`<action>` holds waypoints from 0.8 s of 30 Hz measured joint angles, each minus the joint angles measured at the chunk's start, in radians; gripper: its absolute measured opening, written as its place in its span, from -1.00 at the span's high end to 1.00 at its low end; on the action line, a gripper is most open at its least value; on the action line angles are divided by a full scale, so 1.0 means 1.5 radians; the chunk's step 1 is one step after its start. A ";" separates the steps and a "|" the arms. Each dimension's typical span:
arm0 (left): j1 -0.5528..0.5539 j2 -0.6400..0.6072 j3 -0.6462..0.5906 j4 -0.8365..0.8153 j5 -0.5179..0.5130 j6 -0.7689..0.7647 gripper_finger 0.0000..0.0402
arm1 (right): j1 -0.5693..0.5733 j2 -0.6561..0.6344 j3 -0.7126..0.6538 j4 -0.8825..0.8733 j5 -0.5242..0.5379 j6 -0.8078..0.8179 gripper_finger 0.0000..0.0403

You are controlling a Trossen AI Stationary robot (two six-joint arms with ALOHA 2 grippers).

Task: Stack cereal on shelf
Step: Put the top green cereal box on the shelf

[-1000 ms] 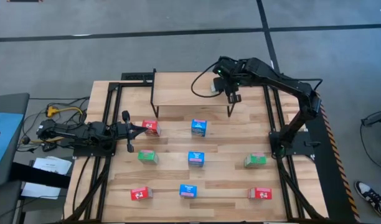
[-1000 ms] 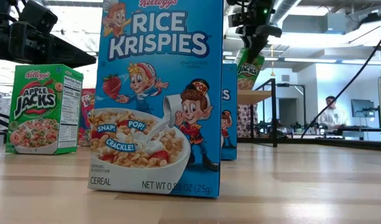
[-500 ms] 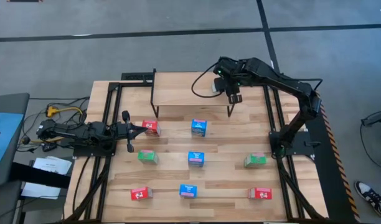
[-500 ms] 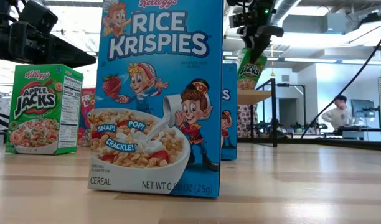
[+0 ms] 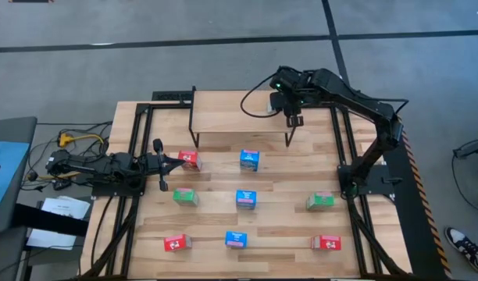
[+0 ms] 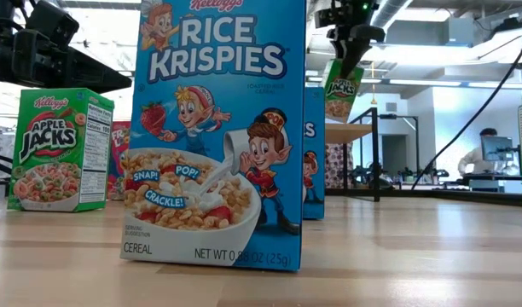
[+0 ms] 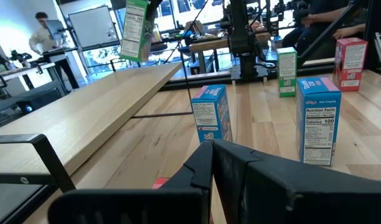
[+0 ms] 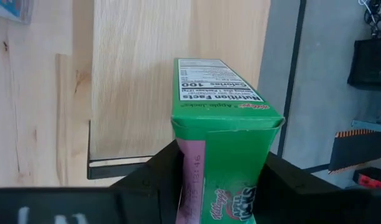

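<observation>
My right gripper (image 5: 292, 119) hangs over the right end of the shelf (image 5: 231, 117), shut on a green cereal box (image 8: 228, 124). In the low view that green cereal box (image 6: 340, 89) hangs tilted just above the shelf top (image 6: 346, 132). Several more cereal boxes stand on the table, among them a red cereal box (image 5: 190, 159), a blue cereal box (image 5: 249, 160) and a second green cereal box (image 5: 186, 197). My left gripper (image 5: 176, 160) lies shut and level at the table's left, close beside the red cereal box. My right gripper pinches the green box between its two fingers (image 8: 159, 177) at the box's top end (image 8: 197, 168), one finger on each of two opposite faces. The fingers come slanting down from above. The box hangs below them, tilted, its bottom clear of the shelf top.
Boxes in the middle and near rows include a blue one (image 5: 246, 199), a green one (image 5: 320, 200) and red ones (image 5: 176, 243) (image 5: 326, 243). A large blue box (image 6: 218, 128) fills the low view. Black frame rails run along both table sides. A person shows in the room beyond.
</observation>
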 joint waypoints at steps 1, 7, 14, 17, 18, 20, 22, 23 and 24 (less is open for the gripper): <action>0.000 0.000 0.000 0.000 0.000 0.000 1.00 | -0.001 0.000 0.000 -0.001 -0.002 0.000 0.12; 0.000 0.000 0.000 0.000 0.000 0.000 1.00 | 0.002 0.006 0.000 -0.001 -0.011 0.000 0.12; 0.000 0.000 0.000 0.000 0.000 0.000 1.00 | 0.011 0.011 0.000 -0.004 -0.007 -0.001 0.12; 0.000 0.000 0.000 0.000 0.000 0.000 1.00 | 0.013 0.011 0.000 -0.005 -0.006 -0.003 0.12; 0.000 0.000 0.000 0.000 0.000 0.000 1.00 | 0.013 0.011 0.000 -0.006 -0.006 -0.003 0.12; 0.000 0.000 0.000 0.000 0.000 0.000 1.00 | 0.013 0.013 0.000 -0.011 -0.006 0.004 0.12; 0.000 0.000 0.000 0.000 0.000 0.000 1.00 | 0.018 0.020 0.000 -0.018 -0.006 0.015 0.12; 0.000 0.000 0.000 0.000 0.000 0.000 1.00 | 0.019 0.025 0.000 -0.024 -0.006 0.018 0.12; 0.000 0.000 0.000 0.000 0.000 0.000 1.00 | 0.019 0.026 -0.001 -0.028 -0.005 0.019 0.12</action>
